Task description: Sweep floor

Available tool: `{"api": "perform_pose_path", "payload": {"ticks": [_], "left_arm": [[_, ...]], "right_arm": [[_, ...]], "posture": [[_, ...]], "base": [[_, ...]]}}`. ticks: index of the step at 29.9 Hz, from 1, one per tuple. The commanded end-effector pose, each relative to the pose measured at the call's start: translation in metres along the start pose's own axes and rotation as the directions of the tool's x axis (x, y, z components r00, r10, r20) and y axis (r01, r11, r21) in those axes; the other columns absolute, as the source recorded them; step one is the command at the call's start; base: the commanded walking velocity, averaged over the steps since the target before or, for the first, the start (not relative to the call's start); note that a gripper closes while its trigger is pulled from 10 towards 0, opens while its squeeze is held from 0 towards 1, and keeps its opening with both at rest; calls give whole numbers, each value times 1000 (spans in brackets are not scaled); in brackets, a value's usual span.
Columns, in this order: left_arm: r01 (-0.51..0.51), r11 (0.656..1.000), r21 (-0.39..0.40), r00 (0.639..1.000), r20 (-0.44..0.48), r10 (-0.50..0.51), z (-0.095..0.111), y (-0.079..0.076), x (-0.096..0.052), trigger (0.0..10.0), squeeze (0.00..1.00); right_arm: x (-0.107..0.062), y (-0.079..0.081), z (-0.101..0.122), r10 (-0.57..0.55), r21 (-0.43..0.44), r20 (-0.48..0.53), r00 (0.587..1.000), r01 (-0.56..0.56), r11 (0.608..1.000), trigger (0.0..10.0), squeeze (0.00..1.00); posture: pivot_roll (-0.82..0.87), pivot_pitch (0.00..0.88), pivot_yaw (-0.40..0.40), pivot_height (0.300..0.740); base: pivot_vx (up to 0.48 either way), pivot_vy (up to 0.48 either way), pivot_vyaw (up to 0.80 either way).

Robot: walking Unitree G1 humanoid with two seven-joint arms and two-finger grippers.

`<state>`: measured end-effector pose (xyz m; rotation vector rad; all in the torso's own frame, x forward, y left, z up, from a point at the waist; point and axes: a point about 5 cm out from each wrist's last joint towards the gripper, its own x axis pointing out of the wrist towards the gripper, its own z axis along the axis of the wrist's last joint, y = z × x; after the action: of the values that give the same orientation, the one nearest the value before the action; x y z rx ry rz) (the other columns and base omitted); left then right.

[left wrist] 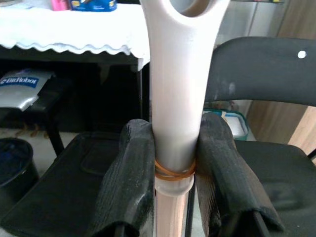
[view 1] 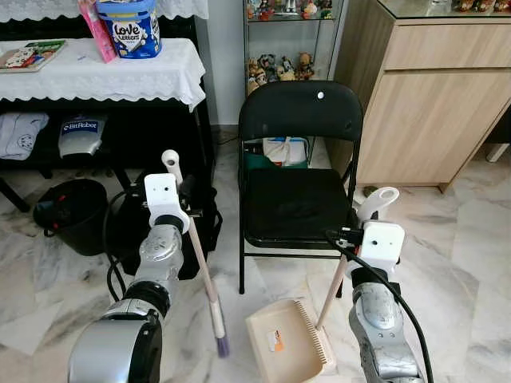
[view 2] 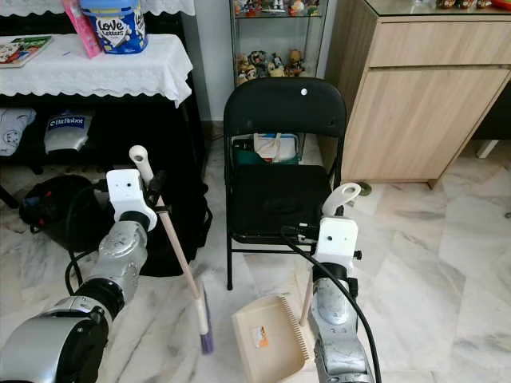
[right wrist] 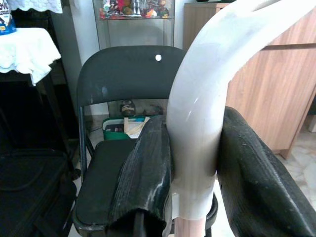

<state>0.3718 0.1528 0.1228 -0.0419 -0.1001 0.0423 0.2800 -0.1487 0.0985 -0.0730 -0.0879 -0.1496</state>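
Broom (view 1: 206, 279) was clamped tight by left gripper (left wrist: 175, 163), dustpan (view 1: 283, 343) handle likewise by right gripper (right wrist: 192, 163), both on floor (view 1: 463, 239) before chair (view 1: 299, 171), whose legs risked being struck.

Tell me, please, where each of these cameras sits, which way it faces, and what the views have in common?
Left eye view: on the head, looking forward and down at the folding chair; both silver arms show, left gripper on the broom, right gripper on the dustpan handle.
Right eye view: the other eye beside it, facing the same scene.
Left wrist view: on the left wrist, looking along black fingers clamping the white broom top.
Right wrist view: on the right wrist, fingers clamping the curved handle.
All four views share the chair.
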Motion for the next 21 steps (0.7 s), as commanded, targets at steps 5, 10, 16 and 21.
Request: {"api": "perform_pose_path", "payload": {"ticks": [5,10,16,21], "left_arm": [[-41,999,-3,993,112,41,21,0,7,10000,0],[-29,1000,5,984,176,27,35,-3,13,10000,0],[38,998,43,999,26,-39,13,-11,10,10000,0],[142,985,96,988,-66,-136,-6,-17,1,10000,0]], "right_arm": [[-1,1,14,5,15,74,997,-6,1000,10000,0],[-2,2,16,8,17,81,997,-10,1000,10000,0],[-3,3,17,12,20,83,997,-13,1000,10000,0],[-5,2,16,11,19,75,997,-12,1000,10000,0]], "posture": [[-152,76,24,740],[-157,81,22,740],[-170,84,25,740],[-168,91,24,740]], "base": [[0,0,0],[0,0,0],[0,0,0],[0,0,0]]}}
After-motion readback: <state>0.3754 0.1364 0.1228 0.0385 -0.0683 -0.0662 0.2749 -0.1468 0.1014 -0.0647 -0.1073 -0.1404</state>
